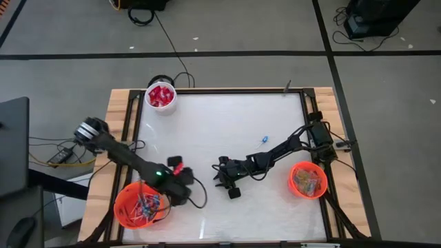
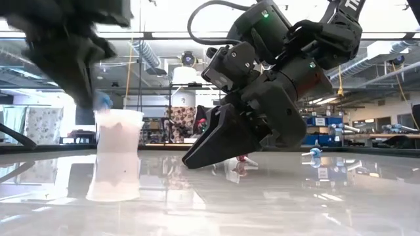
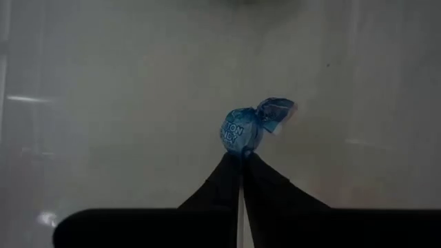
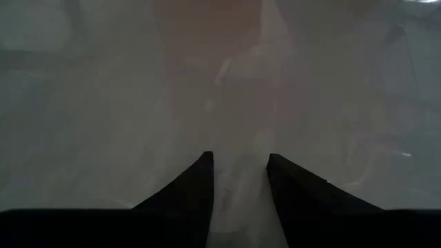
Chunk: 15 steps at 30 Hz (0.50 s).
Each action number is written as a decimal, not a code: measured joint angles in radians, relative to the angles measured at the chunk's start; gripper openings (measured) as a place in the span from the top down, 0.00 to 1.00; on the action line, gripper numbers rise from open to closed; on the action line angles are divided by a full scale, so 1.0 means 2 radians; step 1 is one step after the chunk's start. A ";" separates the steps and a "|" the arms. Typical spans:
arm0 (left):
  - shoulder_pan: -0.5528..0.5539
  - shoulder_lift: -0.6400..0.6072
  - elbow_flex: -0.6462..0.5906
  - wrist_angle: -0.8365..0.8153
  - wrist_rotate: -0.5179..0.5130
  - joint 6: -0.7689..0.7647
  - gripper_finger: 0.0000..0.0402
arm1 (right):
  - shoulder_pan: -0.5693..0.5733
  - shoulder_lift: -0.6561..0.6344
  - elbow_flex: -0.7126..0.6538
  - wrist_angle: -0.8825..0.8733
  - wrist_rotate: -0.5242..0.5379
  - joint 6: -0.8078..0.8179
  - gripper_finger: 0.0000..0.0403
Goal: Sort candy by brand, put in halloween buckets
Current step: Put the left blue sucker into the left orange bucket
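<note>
left tool (image 3: 242,160) pinches a blue sweet (image 3: 242,131) by its stick, near the orange bucket (image 1: 124,207). right tool (image 4: 238,165) waits mid-bench, fingers apart, empty. so thin a pinch could slip, dropping the sweet short of the bucket.

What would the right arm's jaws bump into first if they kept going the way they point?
Probably just the bare white table top. The right gripper points down at it with its jaws apart and nothing between them; how near the surface lies is unclear.
</note>
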 joint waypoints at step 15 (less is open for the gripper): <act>-0.097 -0.177 0.082 -0.266 0.071 -0.200 0.95 | -0.003 0.001 0.000 0.005 0.000 0.002 0.63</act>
